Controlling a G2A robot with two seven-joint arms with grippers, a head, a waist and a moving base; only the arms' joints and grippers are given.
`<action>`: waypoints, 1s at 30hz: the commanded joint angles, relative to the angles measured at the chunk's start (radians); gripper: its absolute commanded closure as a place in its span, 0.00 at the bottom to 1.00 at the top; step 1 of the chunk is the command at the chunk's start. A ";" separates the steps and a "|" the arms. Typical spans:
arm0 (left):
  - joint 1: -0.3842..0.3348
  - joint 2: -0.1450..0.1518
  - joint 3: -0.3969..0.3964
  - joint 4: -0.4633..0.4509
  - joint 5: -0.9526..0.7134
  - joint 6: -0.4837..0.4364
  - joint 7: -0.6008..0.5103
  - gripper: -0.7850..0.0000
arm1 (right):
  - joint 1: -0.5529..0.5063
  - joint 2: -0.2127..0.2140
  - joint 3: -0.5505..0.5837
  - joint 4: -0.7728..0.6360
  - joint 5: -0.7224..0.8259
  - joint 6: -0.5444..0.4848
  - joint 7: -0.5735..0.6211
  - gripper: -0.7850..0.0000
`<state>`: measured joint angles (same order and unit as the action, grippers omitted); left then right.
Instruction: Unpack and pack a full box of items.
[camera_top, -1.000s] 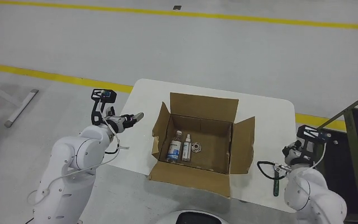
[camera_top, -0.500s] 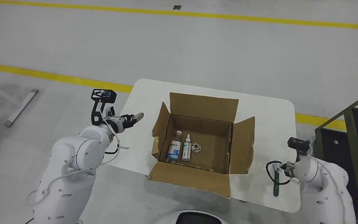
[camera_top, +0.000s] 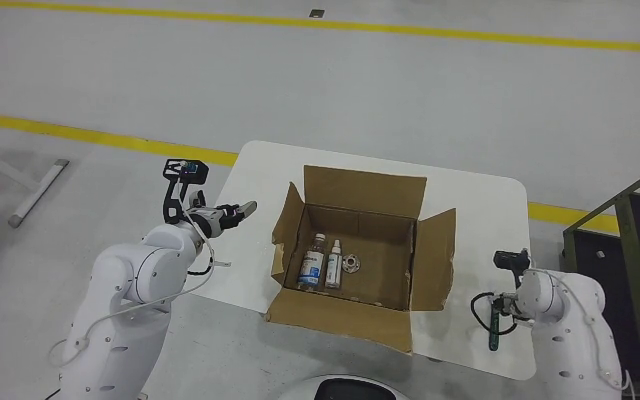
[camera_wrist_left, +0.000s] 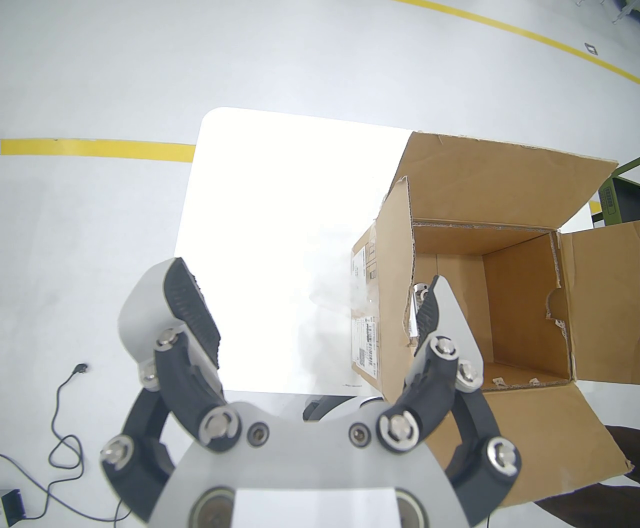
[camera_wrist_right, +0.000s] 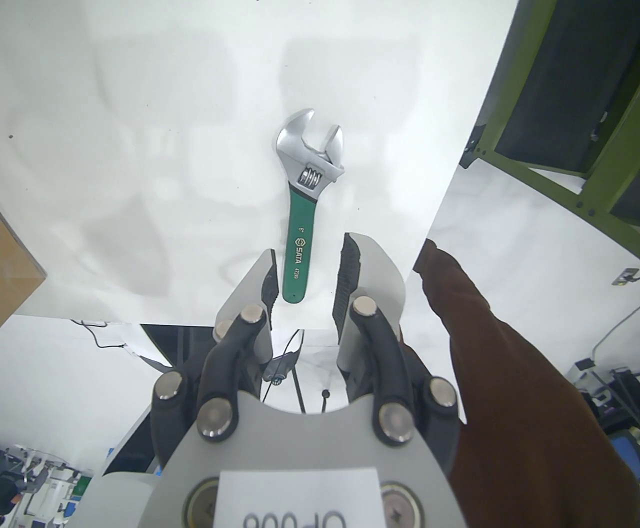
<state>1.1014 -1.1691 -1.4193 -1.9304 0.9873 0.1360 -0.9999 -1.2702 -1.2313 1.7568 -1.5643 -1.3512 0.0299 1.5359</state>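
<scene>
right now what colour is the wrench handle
Green, with a bare silver head. The wrench shows best in the right wrist view.

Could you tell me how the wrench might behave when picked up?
The wrench looks rigid and probably heavy for its size, being metal-headed. Lying flat, it should slide, not roll. The coated handle likely grips better than the polished head.

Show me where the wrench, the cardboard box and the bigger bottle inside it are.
wrench (camera_wrist_right: 299, 245): right wrist view, on the green handle.
cardboard box (camera_top: 365, 190): top view, on the far flap.
bigger bottle (camera_top: 311, 268): top view, on its label.
</scene>
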 joint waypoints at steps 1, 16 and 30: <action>0.000 0.000 0.000 0.000 0.000 0.000 0.000 0.00 | -0.006 0.001 -0.005 -0.002 -0.002 0.003 0.000 0.58; 0.000 0.000 0.000 0.000 0.000 0.000 0.000 0.00 | -0.115 0.004 -0.027 -0.073 -0.005 0.005 -0.110 0.53; 0.000 0.000 0.000 0.000 0.000 0.000 0.000 0.00 | -0.199 0.006 -0.018 -0.102 0.007 0.026 -0.210 0.52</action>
<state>1.1014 -1.1691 -1.4193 -1.9304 0.9873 0.1360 -0.9999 -1.4687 -1.2252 1.7408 -1.6700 -1.3471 0.0570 1.3303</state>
